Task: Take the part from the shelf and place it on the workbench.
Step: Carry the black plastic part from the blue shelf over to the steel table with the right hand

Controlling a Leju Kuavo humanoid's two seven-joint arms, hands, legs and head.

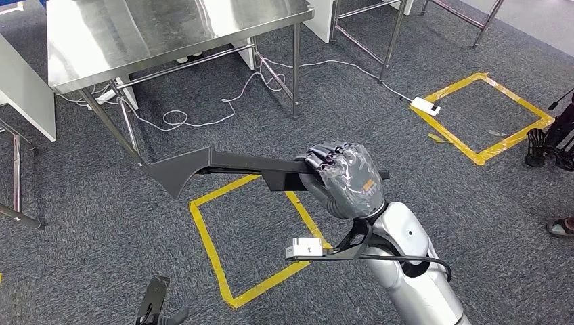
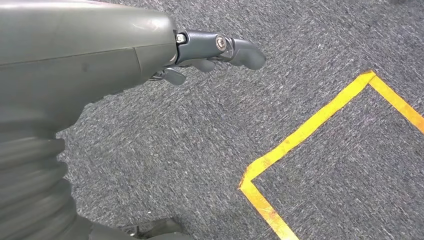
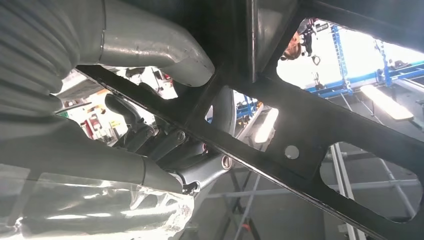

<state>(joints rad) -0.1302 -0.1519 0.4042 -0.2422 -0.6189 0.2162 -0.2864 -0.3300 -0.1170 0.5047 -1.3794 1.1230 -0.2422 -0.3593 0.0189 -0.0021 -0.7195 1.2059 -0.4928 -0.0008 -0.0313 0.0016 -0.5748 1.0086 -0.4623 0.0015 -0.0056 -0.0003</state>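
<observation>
Between the fingers of the right hand [image 1: 344,177] sits one end of the part [image 1: 223,164], a long black piece with a flat bar and a wider, angled end. The fingers are closed around the bar, and a thin clear film covers the hand. In the right wrist view the part [image 3: 310,130] crosses close in front of the camera, and it shows cut-out windows and a small round hole, so it looks like a thin frame and not a solid block.

Away from the fingers, the part reaches out level over the grey carpet, above a square of yellow tape [image 1: 223,250]. Its wide end is near the leg of the steel table [image 1: 169,34], but it does not lie on the table; it is in the air, carried only by this hand.

My judgement is that the part is stiff and rather light, because it stays straight although it is held at one end only. This grip is far from the middle, so the free end will want to dip and swing when the arm turns. The smooth dark surface and the film on the hand may let it slip. A hold nearer the middle would be steadier.

The left hand [image 2: 215,50] hangs low over the carpet; its fingers are stretched out and hold nothing.
</observation>
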